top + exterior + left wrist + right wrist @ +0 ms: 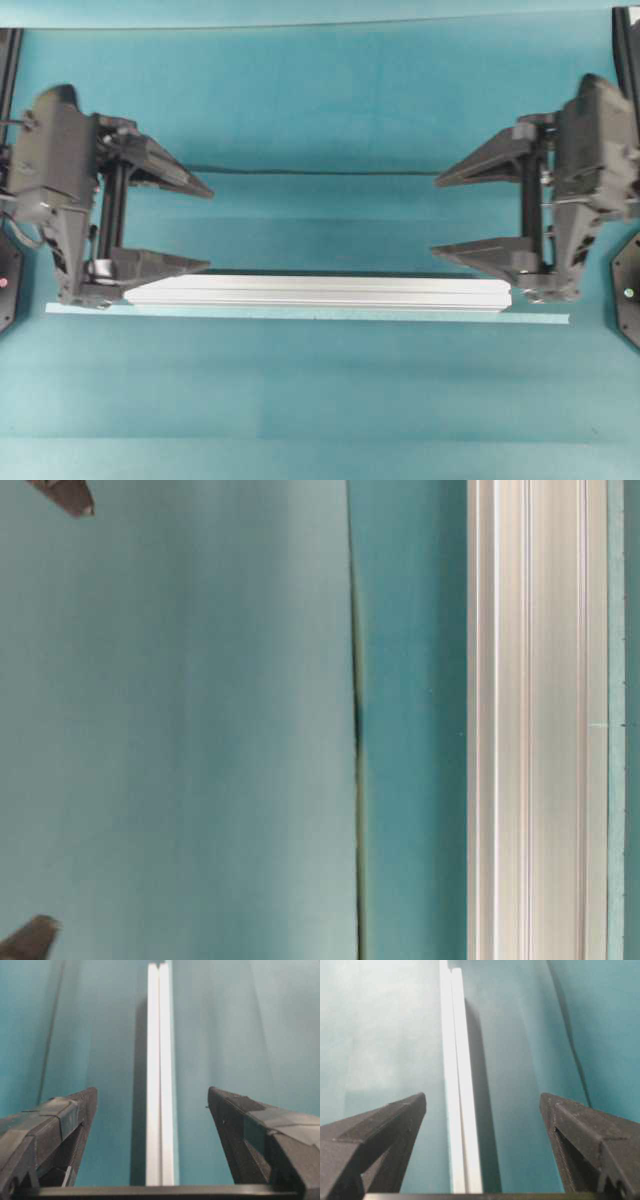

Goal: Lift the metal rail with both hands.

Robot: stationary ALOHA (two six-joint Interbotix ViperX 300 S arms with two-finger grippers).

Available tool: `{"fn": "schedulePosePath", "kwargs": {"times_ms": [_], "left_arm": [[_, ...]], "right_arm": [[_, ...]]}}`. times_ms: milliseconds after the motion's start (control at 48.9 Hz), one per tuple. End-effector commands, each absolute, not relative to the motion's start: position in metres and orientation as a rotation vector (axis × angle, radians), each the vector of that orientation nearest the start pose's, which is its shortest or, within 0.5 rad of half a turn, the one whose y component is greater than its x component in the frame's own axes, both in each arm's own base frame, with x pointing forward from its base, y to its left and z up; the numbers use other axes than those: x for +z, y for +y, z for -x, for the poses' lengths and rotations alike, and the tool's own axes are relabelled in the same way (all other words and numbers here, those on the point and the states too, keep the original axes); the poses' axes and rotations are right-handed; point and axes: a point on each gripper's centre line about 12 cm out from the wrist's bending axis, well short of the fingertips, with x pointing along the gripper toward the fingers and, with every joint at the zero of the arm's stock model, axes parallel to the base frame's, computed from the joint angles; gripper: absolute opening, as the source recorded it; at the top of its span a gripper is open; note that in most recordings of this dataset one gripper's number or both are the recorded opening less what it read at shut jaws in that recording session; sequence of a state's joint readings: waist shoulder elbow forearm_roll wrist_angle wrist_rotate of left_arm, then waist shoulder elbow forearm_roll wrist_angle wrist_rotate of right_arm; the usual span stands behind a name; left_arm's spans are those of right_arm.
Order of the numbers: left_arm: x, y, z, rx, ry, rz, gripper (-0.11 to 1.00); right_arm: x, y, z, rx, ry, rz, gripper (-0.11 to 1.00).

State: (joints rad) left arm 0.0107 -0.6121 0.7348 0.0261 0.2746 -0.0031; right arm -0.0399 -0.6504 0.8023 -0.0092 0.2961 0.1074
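The left gripper (205,227) and right gripper (438,216) both stood spread wide, holding nothing. The metal rail (320,293) lay across the lower middle, both grippers still well above it. Approach step, I judged; next, lower and close together.

A teal cloth (320,100) is covering the whole work surface. 1 dark seam (310,172) is running straight across it from side to side. 1 thin pale tape strip (540,318) is lying flat on the cloth, parallel to the seam and well apart from it.
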Motion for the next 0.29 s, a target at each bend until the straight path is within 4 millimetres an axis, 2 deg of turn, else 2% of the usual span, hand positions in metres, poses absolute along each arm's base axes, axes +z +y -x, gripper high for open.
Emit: {"fn": "schedulePosePath", "kwargs": {"times_ms": [0, 266], "left_arm": [[0.340, 0.006, -0.279, 0.021, 0.319, -0.022, 0.96], [0.358, 0.007, -0.264, 0.025, 0.187, -0.019, 0.96]], "right_arm": [[0.310, -0.012, -0.265, -0.068, 0.419, -0.109, 0.95], [0.317, -0.012, -0.248, -0.067, 0.368, -0.107, 0.95]]}}
